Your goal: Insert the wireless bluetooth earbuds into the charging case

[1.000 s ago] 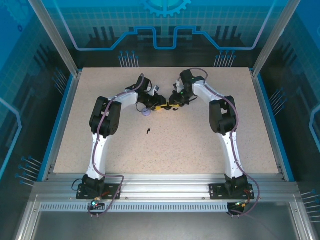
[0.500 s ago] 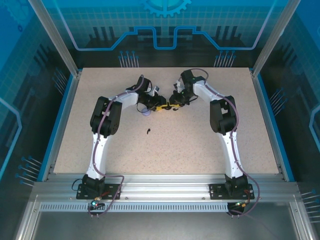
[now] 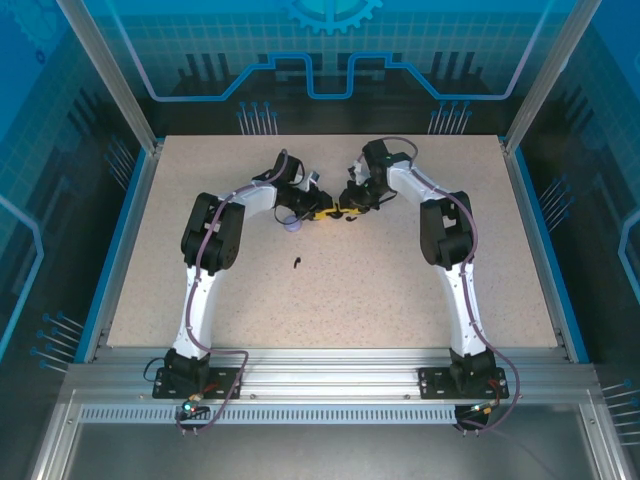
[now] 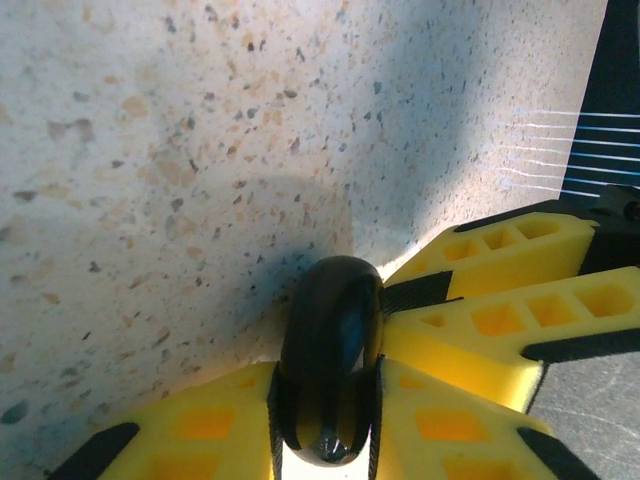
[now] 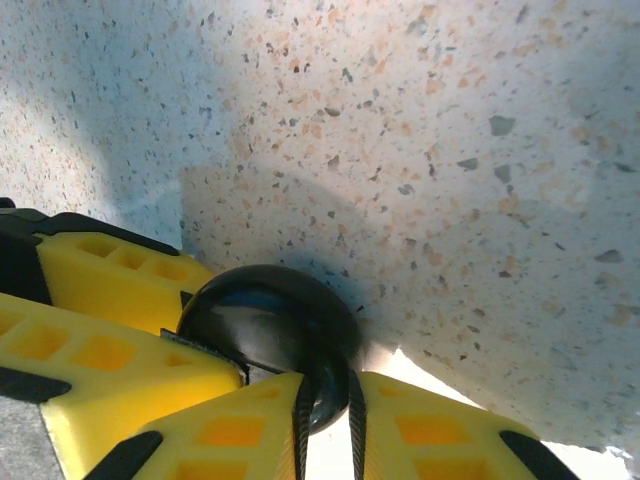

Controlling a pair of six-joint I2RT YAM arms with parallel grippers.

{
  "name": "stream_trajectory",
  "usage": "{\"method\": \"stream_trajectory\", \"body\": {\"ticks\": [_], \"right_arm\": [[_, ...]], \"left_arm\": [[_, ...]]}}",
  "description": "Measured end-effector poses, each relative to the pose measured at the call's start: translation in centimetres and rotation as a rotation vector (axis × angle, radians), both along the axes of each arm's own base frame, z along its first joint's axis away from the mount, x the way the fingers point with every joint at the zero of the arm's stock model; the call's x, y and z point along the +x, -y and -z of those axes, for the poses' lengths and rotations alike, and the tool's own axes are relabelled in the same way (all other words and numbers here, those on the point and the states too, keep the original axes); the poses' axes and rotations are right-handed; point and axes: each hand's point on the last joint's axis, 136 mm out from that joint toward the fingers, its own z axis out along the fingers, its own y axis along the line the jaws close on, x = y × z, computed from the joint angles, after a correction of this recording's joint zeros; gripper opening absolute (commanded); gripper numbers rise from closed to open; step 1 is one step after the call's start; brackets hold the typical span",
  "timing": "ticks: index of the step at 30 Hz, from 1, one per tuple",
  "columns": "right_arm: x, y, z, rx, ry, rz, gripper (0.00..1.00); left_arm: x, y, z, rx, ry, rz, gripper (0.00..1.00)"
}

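Both arms meet at the far middle of the tabletop (image 3: pixel 400 300). The left gripper (image 4: pixel 330 395) pinches the black charging case (image 4: pixel 332 320) edge-on, and the right gripper (image 5: pixel 325 410) is clamped on the same case from the opposite side. We read this as the opening step, with one side holding the base and the other working the lid. A black earbud (image 3: pixel 298 263) lies loose on the tabletop, nearer the bases and well apart from the case. Next we need to part the lid without the glossy shell slipping, then fetch that earbud.
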Motion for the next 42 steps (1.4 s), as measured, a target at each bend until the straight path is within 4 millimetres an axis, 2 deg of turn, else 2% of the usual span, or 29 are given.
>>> {"method": "stream_trajectory", "body": {"ticks": [3, 10, 13, 16, 20, 23, 28, 31, 33, 38, 42], "right_arm": [[0.1, 0.1, 0.0, 0.001, 0.002, 0.001, 0.22], [-0.6, 0.5, -0.7, 0.012, 0.022, 0.005, 0.26], [-1.1, 0.8, -2.8, 0.033, 0.055, 0.003, 0.28], [-1.4, 1.5, -6.1, 0.065, 0.127, 0.005, 0.30], [-2.3, 3.3, -10.6, 0.119, 0.228, 0.018, 0.33], [-3.6, 5.2, -13.6, 0.175, 0.304, 0.031, 0.36], [-6.4, 7.2, -16.9, 0.262, 0.389, 0.028, 0.41], [-8.5, 6.7, -19.2, 0.337, 0.447, -0.025, 0.44], [-10.1, 6.2, -20.8, 0.388, 0.486, -0.067, 0.47], [-12.9, 5.1, -24.8, 0.478, 0.583, -0.164, 0.53], [-14.9, 3.7, -26.8, 0.529, 0.626, -0.245, 0.55]], "left_arm": [[0.0, 0.0, 0.0, -0.001, 0.002, 0.000, 0.15], [0.0, 0.3, -0.1, -0.001, 0.012, 0.007, 0.15], [-0.2, 0.5, -0.4, -0.004, 0.024, 0.013, 0.14], [-0.7, 0.5, -1.2, -0.008, 0.041, 0.016, 0.14], [-1.4, 0.3, -4.1, -0.025, 0.104, 0.020, 0.14], [-2.2, 0.0, -7.9, -0.050, 0.202, 0.028, 0.14], [-4.3, -0.5, -14.8, -0.113, 0.379, 0.038, 0.14], [-5.8, -0.7, -18.3, -0.146, 0.488, 0.047, 0.14], [-6.9, -0.7, -20.0, -0.160, 0.545, 0.060, 0.14], [-10.0, 0.4, -23.0, -0.189, 0.668, 0.120, 0.14], [-12.2, 1.4, -25.0, -0.218, 0.741, 0.169, 0.13]]}}
